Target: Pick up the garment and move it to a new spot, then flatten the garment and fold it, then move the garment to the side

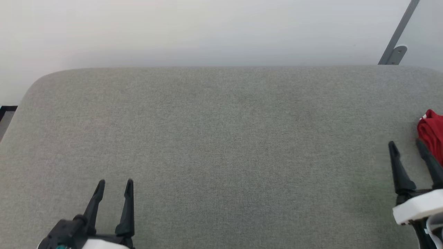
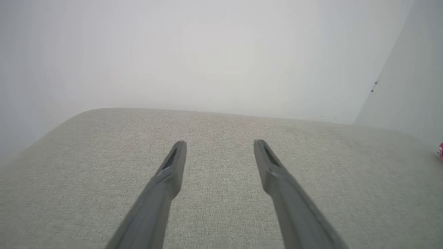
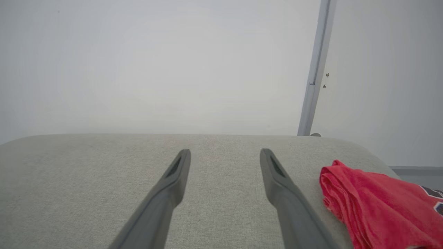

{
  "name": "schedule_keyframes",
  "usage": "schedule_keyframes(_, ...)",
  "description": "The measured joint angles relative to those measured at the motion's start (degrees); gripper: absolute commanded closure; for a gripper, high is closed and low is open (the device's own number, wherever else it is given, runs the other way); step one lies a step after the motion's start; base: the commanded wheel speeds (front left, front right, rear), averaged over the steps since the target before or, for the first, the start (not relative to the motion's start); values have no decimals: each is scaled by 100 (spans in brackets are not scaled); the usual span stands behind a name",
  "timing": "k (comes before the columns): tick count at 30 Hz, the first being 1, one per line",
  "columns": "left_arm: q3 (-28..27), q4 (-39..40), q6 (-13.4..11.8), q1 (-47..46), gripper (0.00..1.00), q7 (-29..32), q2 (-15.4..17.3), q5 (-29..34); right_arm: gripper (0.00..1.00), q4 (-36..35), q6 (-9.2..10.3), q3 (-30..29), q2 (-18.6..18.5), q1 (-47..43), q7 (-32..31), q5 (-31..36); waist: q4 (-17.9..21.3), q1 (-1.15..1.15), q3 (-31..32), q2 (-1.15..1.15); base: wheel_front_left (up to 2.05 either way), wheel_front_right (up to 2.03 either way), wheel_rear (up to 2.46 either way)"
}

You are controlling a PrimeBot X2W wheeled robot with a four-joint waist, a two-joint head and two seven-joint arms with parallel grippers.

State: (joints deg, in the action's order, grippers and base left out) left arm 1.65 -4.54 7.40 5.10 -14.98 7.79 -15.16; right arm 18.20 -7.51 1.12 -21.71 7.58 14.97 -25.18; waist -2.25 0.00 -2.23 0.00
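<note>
Grey fabric-covered padded surface with rounded corners, its far edge against a pale wall. A slanted grey metal strip rises behind the far right corner.

The garment lies at the right edge of the surface, about midway between near and far edges. It is red cloth gathered into a compact, layered bundle, not spread flat. In the right wrist view the garment shows stacked folds along its inner side and a bit of dark-and-white print at the outer end. Whether those layers are a tidy fold or a loose heap cannot be told, since part of it runs out of view.

Right claw is held level, well above the surface near the right edge. Its fingers are spread wide with nothing between them, and the outer finger sits above and beside the bundle. They do not touch. From its own wrist the right claw points toward the far edge, with the cloth off to its outer side and not in its gap.

Left claw is near the near left corner, also spread wide and empty, well apart from the garment. Its wrist view shows the left claw over bare fabric.

Judgement: a bundle parked at the side with both claws empty fits two stages. It may be a heap waiting to be taken up, or a folded jersey already set aside. The broad middle of the surface would serve for spreading and folding. The right claw is the likelier one to deal with cloth at that edge.
</note>
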Motion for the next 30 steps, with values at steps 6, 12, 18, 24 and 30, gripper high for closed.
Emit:
schedule_keyframes(6, -105, 172, 0, 309, 0, 0, -66, 9, 0, -531, 1, -361, 165, -424, -87, 63, 44, 0, 41, 0, 0, 0, 0)
schedule_keyframes(12, -180, 266, 0, 419, 0, 0, -105, 52, 0, -881, 1, -581, 365, -710, -211, 151, 35, 0, 29, 0, 0, 0, 0)
schedule_keyframes(18, -180, 287, 0, 433, 0, 0, -97, 79, 0, -1059, 1, -648, 481, -787, -289, 209, 37, 0, 17, 0, 0, 0, 0)
schedule_keyframes(24, -137, 304, 1, 422, 0, 0, -93, 76, 0, -1135, 1, -639, 524, -790, -338, 241, 40, 0, -18, 0, 0, 0, 0)
schedule_keyframes(30, -127, 310, 0, 421, 0, 0, -100, 74, 0, -1156, 1, -602, 565, -795, -337, 241, 34, 0, -22, 0, 0, 0, 0)
